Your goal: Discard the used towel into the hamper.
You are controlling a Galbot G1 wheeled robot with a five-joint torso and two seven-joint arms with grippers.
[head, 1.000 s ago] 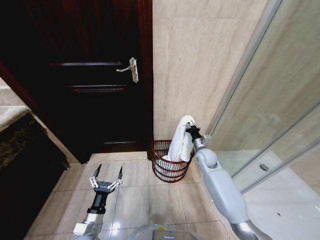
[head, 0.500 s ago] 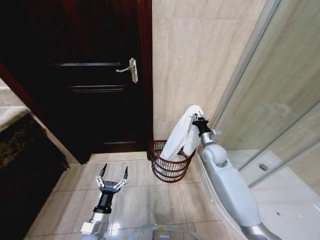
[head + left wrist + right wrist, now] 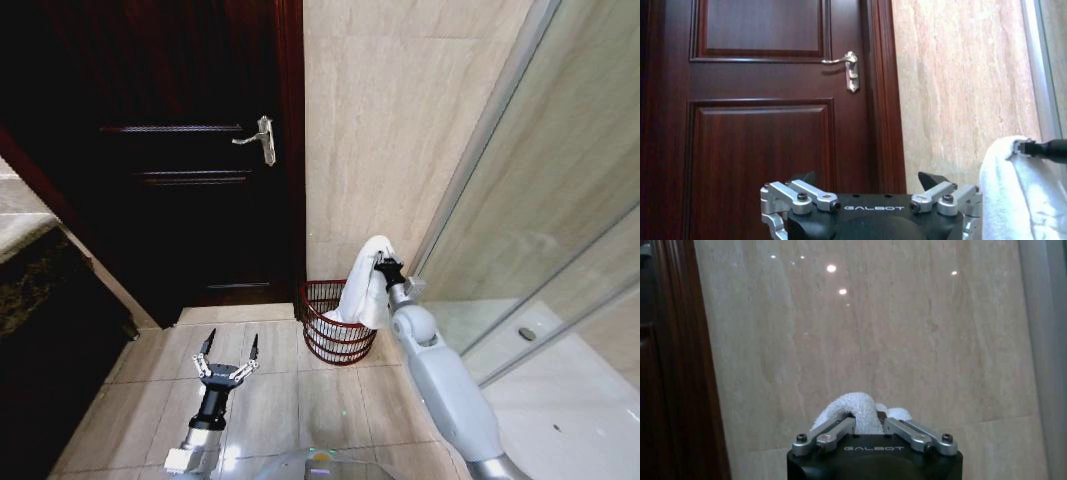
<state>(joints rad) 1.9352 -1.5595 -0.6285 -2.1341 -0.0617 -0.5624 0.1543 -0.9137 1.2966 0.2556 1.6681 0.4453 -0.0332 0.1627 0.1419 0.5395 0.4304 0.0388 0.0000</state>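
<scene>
My right gripper (image 3: 383,264) is shut on the top fold of the white towel (image 3: 364,290), which hangs down with its lower end over the hamper (image 3: 335,322). The hamper is a dark red wire basket standing on the floor against the beige wall. From the right wrist view, the towel (image 3: 852,407) bulges between the closed fingers of my right gripper (image 3: 868,421). My left gripper (image 3: 229,354) hovers open above the floor tiles to the left of the hamper, empty. The left wrist view catches the towel (image 3: 1021,192) and my right gripper (image 3: 1033,148) at the side.
A dark wooden door (image 3: 190,150) with a metal lever handle (image 3: 260,139) stands behind the left arm. A glass shower partition (image 3: 540,200) runs along the right. A dark stone counter (image 3: 30,280) borders the left. Open floor tiles (image 3: 270,400) lie before the hamper.
The right gripper has come down with the towel, back towards the hamper, after being raised half a second ago. The left gripper has barely moved.
</scene>
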